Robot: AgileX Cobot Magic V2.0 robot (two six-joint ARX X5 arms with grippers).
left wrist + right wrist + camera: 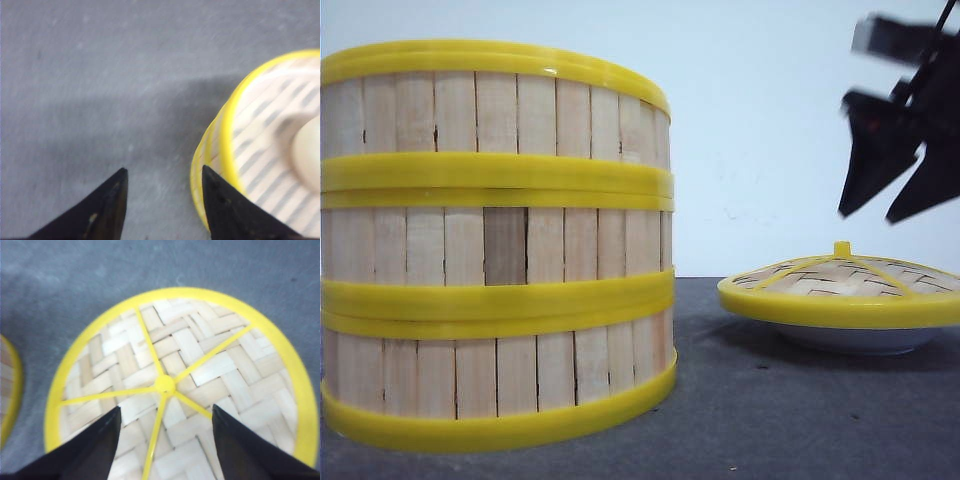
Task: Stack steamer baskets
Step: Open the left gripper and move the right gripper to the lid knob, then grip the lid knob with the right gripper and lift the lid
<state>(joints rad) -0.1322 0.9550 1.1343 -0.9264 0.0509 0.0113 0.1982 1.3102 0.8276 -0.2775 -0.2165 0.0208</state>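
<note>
Steamer baskets (495,245) sat as a three-high stack on the left of the grey bench (790,420). Right gripper (890,215) hung in the air above the woven lid (840,290), pointing down; jaws spread wide, nothing held, yellow knob (164,384) between them in the wrist view. Lid rested on a white plate (850,340). Left gripper (162,200) hovered beside the stack rim (227,130), jaws apart and empty.

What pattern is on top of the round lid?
A pale woven herringbone weave, with yellow spokes running from a yellow centre knob to the rim of the lid. Right wrist view shows it best.
</note>
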